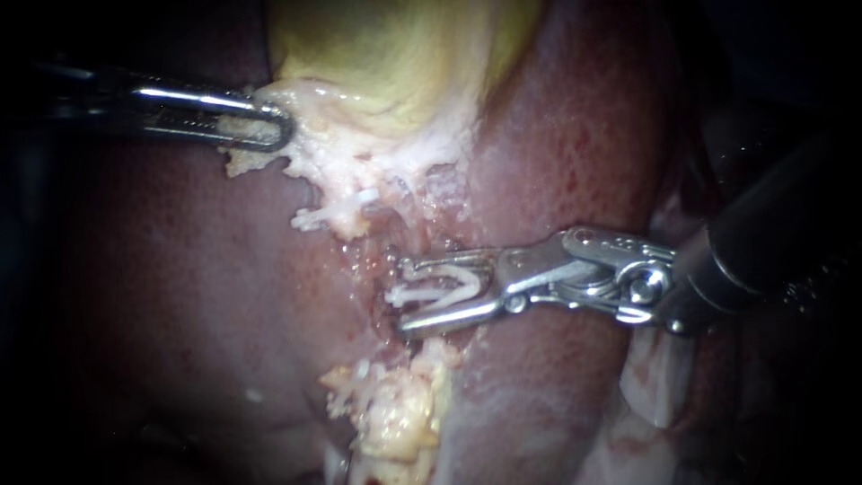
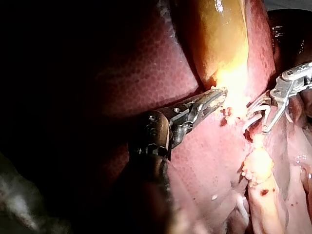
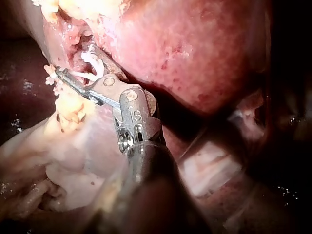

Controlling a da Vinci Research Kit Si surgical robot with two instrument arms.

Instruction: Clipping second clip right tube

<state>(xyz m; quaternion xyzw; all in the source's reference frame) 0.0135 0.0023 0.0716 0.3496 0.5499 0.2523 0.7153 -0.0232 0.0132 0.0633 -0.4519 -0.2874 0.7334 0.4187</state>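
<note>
white clip (image 1: 446,289) in spread jaws of right instrument (image 1: 402,295), left instrument (image 1: 280,127) gripping gallbladder (image 1: 395,54) edge, liver (image 1: 162,296) beneath

The endoscope view is brightest at its middle: the gallbladder (image 1: 395,63) and the pale tissue under it glow, while the liver (image 1: 171,296) dims toward black corners. Glare streaks the left instrument (image 1: 269,126) and the right instrument (image 1: 401,295), whose held clip (image 1: 431,294) shines white. In the left wrist view the gallbladder's end burns out white beside the jaws. Both wrist views leave their own shafts in deep shadow.
</note>
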